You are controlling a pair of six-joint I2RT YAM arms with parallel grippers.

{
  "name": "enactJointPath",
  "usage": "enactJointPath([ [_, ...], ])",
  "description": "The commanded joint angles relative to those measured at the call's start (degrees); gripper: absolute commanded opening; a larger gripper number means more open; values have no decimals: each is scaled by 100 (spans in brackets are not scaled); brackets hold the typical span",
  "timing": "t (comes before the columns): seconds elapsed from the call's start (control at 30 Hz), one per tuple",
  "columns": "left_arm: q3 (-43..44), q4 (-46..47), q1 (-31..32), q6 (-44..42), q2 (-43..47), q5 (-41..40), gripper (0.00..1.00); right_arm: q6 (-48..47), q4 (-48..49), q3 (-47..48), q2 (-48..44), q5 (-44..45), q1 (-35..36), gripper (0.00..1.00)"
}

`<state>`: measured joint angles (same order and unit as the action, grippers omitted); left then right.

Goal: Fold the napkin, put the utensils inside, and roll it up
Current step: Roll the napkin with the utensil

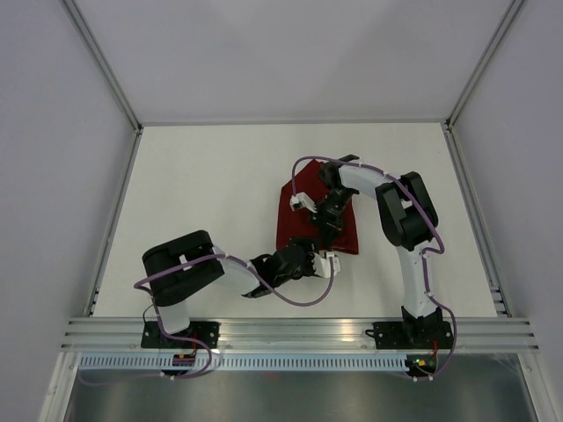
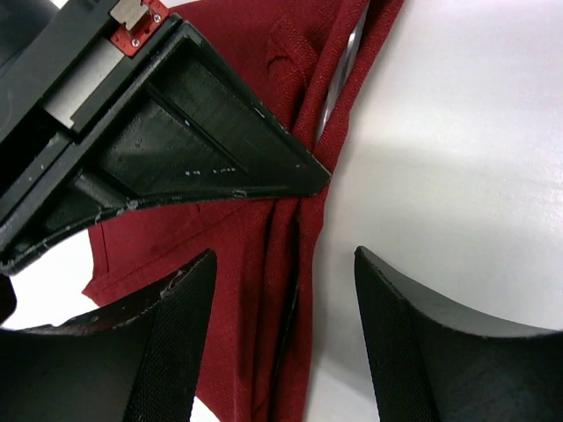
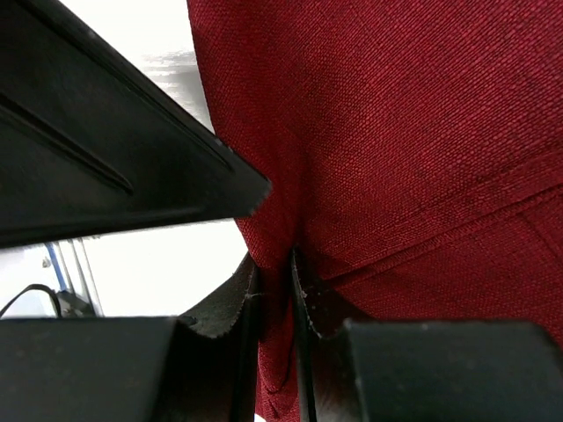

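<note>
The dark red napkin [image 1: 288, 224] lies folded on the white table, right of centre. My right gripper [image 1: 324, 236] reaches down onto its near part and is shut on a pinched ridge of the napkin [image 3: 396, 132], the cloth squeezed between both pads [image 3: 274, 272]. My left gripper [image 1: 327, 262] hovers at the napkin's near edge, open; its fingers [image 2: 285, 264] straddle the cloth's folded edge [image 2: 237, 237] and bare table, holding nothing. A slim silver knife blade [image 2: 339, 77] shows in the fold; its handle is hidden.
In the left wrist view the right gripper's black finger [image 2: 202, 141] crosses just above my left jaws. In the right wrist view the left gripper's finger [image 3: 106, 149] sits close at the upper left. White walls [image 1: 281, 53] enclose the table on three sides.
</note>
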<state>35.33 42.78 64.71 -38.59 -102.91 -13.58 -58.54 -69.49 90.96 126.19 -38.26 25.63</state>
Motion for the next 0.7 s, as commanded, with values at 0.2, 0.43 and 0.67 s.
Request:
enactJointPath([
  [0.2, 404, -797, -64, -219, -405, 58, 64, -342, 270, -175, 512, 724, -14, 15],
  [0.43, 694, -1526, -151, -9, -502, 268, 37, -342, 243, -131, 547, 732, -14, 15],
  [0.67, 1282, -2774, -300, 447, -537, 733, 11, -324, 226, -122, 565, 706, -14, 15],
])
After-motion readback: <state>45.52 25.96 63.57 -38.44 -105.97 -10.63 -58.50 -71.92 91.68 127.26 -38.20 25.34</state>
